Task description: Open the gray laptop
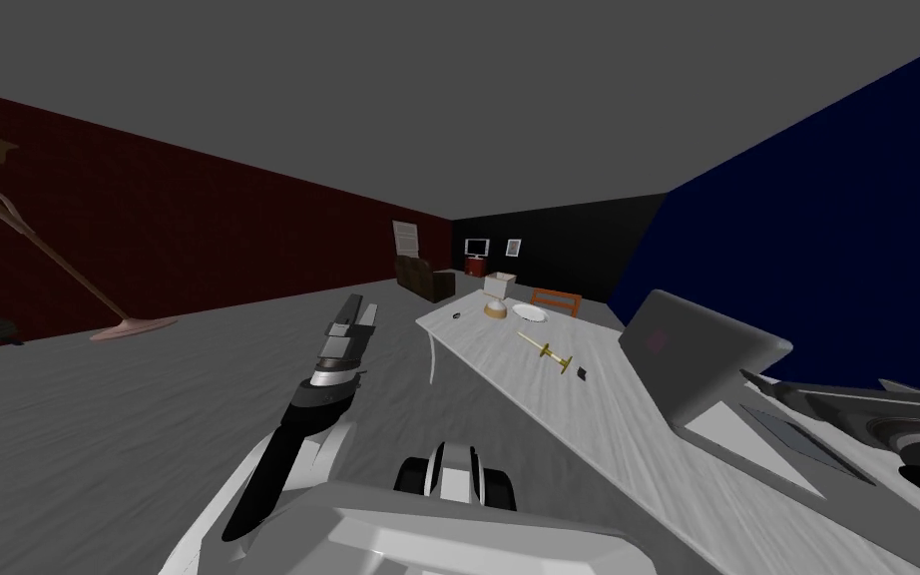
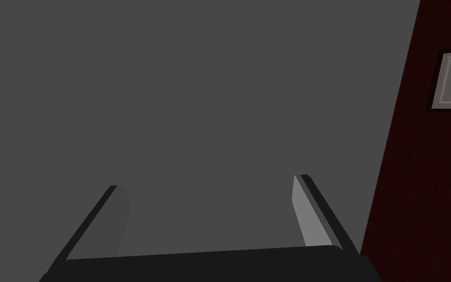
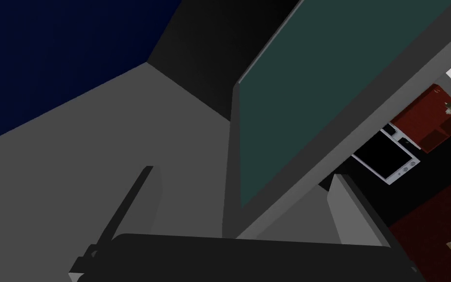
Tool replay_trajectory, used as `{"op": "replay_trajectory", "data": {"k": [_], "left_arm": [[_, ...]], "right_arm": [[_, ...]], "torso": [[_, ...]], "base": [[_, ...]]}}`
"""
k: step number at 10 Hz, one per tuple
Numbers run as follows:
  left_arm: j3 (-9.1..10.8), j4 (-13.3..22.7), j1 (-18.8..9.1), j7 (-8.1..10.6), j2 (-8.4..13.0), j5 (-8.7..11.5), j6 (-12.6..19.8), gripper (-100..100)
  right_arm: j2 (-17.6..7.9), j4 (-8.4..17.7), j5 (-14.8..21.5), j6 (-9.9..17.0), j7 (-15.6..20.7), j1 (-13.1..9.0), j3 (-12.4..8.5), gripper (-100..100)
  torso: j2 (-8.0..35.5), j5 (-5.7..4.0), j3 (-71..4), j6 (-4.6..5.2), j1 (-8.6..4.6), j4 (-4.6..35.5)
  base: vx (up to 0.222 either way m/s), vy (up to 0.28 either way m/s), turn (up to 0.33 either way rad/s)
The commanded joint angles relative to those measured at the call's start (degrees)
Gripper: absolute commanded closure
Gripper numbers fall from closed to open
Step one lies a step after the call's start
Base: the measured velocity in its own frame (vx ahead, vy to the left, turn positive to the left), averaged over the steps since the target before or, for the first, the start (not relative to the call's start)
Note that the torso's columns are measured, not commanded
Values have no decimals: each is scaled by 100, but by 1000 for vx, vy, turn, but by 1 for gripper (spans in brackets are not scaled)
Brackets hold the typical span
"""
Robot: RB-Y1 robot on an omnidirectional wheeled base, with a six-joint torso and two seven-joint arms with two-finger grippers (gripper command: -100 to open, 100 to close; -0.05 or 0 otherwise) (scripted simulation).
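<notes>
On the pale bench the gray laptop stands part open. The right tool, spread apart, straddles its lid edge; the left tool, left of the laptop, is spread too.

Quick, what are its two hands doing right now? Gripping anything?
Left gripper: jaws open, holding nothing.
Right gripper: jaws open, the laptop lid's edge between them, not clamped.
</notes>
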Motion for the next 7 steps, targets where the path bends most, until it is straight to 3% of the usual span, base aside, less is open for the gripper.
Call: {"op": "replay_trajectory", "data": {"k": [1, 2, 4, 5, 6, 7], "left_arm": [[0, 0, 0, 0, 0, 0, 0, 0], [0, 0, 0, 0, 0, 0, 0, 0], [1, 0, 0, 0, 1, 0, 0, 0], [1, 0, -1, 0, 1, 0, 0, 0], [1, 0, -1, 0, 2, 0, 0, 0], [1, 1, -1, 0, 1, 0, 1, 0]], "right_arm": [[-268, 120, 115, 203, 45, 113, -140, -100], [-383, 152, 156, 290, 63, 160, -195, -100], [-321, 166, 166, 238, 48, 86, -122, -100], [-478, 265, 29, 326, 42, 144, -188, 100], [-404, 224, 98, 272, 44, 113, -152, 100], [-307, 336, -86, 141, -139, -68, -132, 100]], "torso": [[6, -3, 3, 0, -8, 1], [11, -2, 6, -3, -6, 4], [14, -4, 9, 2, -13, 4], [18, -6, 11, 1, -16, 6], [7, -8, 4, -4, -29, 2], [-9, -7, -7, 2, -16, -17]], "base": [[40, 75, 29], [49, 72, 43], [16, 18, 5], [24, -59, 107], [17, -41, 35], [-61, -51, 26]]}}
